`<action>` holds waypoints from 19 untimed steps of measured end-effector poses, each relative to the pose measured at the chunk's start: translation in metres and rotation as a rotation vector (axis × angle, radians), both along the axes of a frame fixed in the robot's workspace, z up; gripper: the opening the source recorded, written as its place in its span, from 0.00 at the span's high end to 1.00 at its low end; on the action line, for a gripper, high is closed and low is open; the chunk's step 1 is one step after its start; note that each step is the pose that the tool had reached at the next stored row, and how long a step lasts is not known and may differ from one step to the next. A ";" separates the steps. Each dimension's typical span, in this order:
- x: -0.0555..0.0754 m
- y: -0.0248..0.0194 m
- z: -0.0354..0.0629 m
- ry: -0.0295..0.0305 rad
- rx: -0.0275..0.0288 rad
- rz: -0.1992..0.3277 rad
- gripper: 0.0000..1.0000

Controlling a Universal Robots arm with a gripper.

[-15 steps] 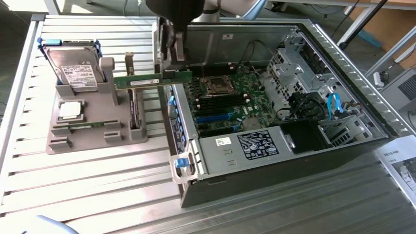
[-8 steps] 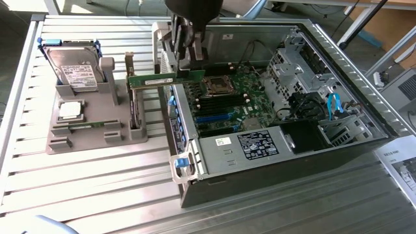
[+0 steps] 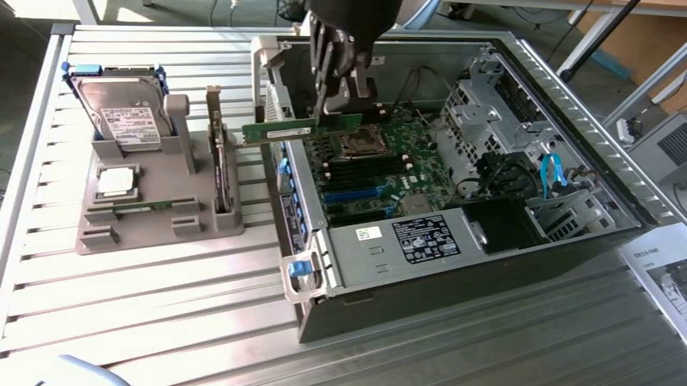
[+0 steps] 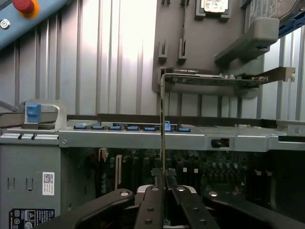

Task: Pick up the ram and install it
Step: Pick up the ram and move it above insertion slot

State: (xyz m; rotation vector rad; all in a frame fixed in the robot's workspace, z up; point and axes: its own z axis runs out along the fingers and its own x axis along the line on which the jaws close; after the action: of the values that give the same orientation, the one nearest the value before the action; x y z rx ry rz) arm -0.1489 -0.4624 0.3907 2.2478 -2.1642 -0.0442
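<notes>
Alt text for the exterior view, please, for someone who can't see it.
The gripper holds the ram level above the open computer case, whose motherboard is exposed. On the exterior view's left, a grey holder carries a hard drive and an upright card.

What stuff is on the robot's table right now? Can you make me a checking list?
Surface: ribbed metal table bearing a grey holder and an open computer case.
Job's things: ram, held level above the case, not yet in a slot.
Clutter: hard drive, processor chip and expansion card in the holder.
Grippers: gripper, fingers shut on the ram.
Cables: blue cable inside the case.
Surroundings: printed sheet; red button.
</notes>
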 end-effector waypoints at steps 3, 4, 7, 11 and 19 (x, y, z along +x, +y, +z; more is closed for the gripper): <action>0.011 0.0000 0.0000 0.0000 0.0000 0.004 0.87; 0.014 0.0000 0.0000 0.0000 0.0001 0.005 0.87; 0.024 0.0000 0.0000 0.0000 0.0000 0.008 0.87; 0.035 0.0000 0.0000 0.0000 -0.0001 0.011 0.87; 0.058 0.0001 0.0000 0.0000 0.0000 0.017 0.87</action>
State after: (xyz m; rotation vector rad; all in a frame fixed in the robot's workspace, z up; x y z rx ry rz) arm -0.0908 -0.4623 0.3907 2.2658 -2.1449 -0.0439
